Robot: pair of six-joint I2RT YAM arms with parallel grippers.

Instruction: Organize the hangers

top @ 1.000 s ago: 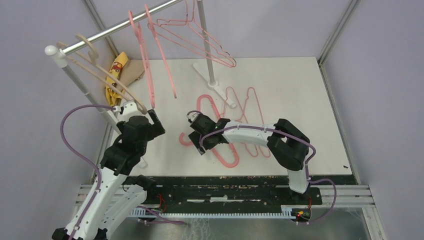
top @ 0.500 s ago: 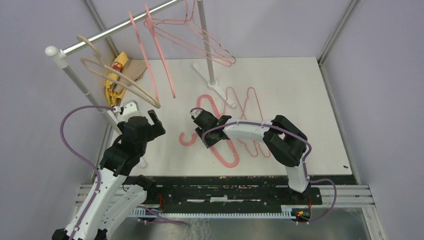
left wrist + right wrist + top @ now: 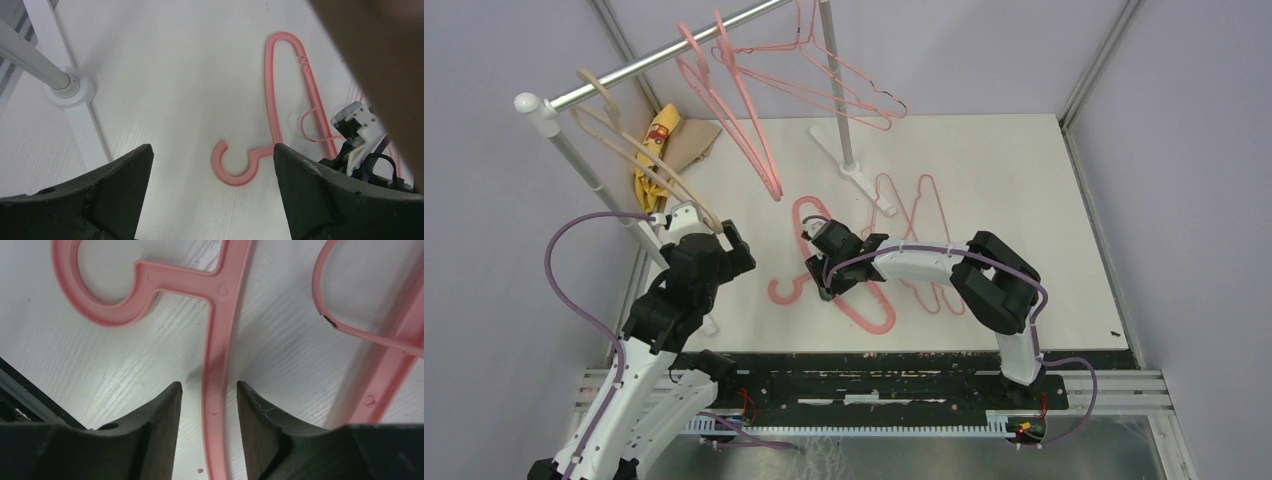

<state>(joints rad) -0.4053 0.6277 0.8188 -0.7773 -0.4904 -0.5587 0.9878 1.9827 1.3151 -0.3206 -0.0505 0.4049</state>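
A thick pink plastic hanger lies on the white table, its hook to the left; it also shows in the left wrist view and the right wrist view. My right gripper is low over it, and in its wrist view the right gripper is open, its jaws either side of the hanger's arm with small gaps. Thin pink wire hangers lie to the right of it. My left gripper, seen in its wrist view, is wide open and empty by the lower end of the beige hanger. Pink plastic hangers and wire hangers hang on the rail.
The silver rail runs across the back left on two posts; one foot stands mid-table, the other foot is by my left gripper. A yellow and tan cloth lies at the back left. Grey walls enclose the table.
My right gripper has barely moved over the plastic hanger, which shifted a little to the left. The hangers on the rail have swung. My left gripper has barely moved.
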